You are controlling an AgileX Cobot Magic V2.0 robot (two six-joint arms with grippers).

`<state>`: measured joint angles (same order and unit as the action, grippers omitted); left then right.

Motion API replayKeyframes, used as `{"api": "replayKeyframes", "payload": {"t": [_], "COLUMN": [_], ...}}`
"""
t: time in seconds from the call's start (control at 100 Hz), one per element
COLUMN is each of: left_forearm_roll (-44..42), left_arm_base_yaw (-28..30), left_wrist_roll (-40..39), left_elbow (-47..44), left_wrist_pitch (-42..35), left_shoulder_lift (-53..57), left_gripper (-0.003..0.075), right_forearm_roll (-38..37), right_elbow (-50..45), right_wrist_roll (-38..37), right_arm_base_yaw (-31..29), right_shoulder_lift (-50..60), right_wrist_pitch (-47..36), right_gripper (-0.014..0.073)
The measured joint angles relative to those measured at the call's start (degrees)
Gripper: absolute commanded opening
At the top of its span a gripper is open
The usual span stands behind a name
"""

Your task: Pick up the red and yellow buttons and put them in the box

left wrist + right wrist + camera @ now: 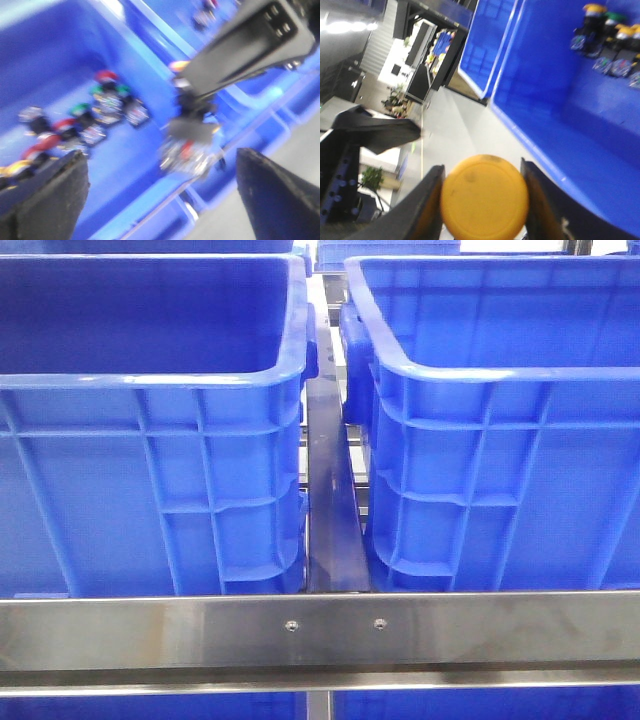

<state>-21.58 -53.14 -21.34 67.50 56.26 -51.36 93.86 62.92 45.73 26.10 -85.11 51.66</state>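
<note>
Steel rail [320, 630] crosses the foreground, and behind it two blue crates [150, 440] stand side by side with a narrow gap between. Right gripper [484, 197] is clamped on a yellow-capped button [484, 196] outside a crate wall. Left gripper [160, 195] hangs spread wide, holding nothing, above a crate floor scattered with blurred buttons [100, 107].

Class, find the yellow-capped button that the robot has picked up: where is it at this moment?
In the right wrist view, the yellow-capped button sits clamped between the right gripper fingers, outside the blue crate. The front view does not show it.
</note>
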Motion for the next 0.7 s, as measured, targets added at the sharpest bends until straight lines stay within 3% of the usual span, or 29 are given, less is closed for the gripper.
{"api": "replayKeyframes", "payload": {"t": [0.24, 0.7], "left_forearm_roll": [-10.6, -7.6], "left_arm_base_yaw": [0.0, 0.0], "left_wrist_roll": [-7.2, -8.6], "left_elbow": [-2.4, -6.6], "left_wrist_pitch": [5.5, 2.2], "left_shoulder_lift": [5.8, 7.0], "left_gripper": [0.0548, 0.0547], "right_forearm_roll": [0.1, 0.1], "right_elbow": [0.0, 0.0], "right_wrist_roll": [0.0, 0.0], "right_arm_base_yaw": [-3.3, -3.7], "right_shoulder_lift": [0.0, 0.0], "right_wrist_pitch": [0.0, 0.0], "right_gripper": [0.0006, 0.0006]}}
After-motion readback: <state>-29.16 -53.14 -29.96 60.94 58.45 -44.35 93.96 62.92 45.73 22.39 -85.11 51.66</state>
